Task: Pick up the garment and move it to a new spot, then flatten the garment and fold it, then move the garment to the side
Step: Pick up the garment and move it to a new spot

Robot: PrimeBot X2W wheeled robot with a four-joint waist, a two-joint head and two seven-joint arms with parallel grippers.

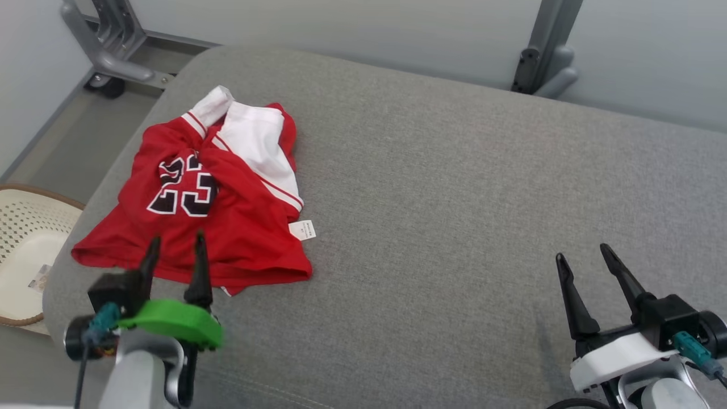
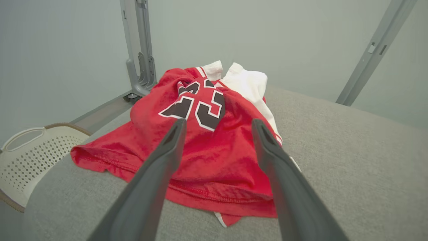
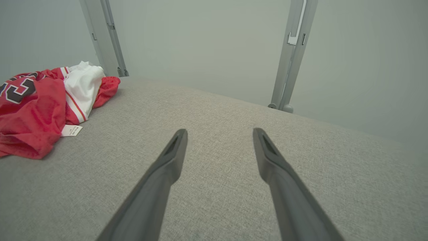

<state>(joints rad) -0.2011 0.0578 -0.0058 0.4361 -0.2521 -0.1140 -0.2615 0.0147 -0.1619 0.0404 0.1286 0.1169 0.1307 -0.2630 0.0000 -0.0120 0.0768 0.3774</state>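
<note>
You will find the red garment [image 1: 238,227] crumpled at the far left of the grey cushion [image 1: 454,187], near the basket [image 1: 28,238]. Your left gripper [image 1: 176,238] sits at its near hem, fingers spread and empty; your right gripper [image 1: 583,252] stands well apart over bare cushion, fingers likewise spread

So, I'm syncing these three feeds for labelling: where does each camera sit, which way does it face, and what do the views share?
Head view: on the head, facing forward and down at the grey cushion; open left claw lower left, open right claw lower right.
Left wrist view: on the left wrist, looking along its fingers at the red jersey, basket at left.
Right wrist view: on the right wrist, looking along its fingers across the cushion.
Shared: all three show the jersey.
</note>
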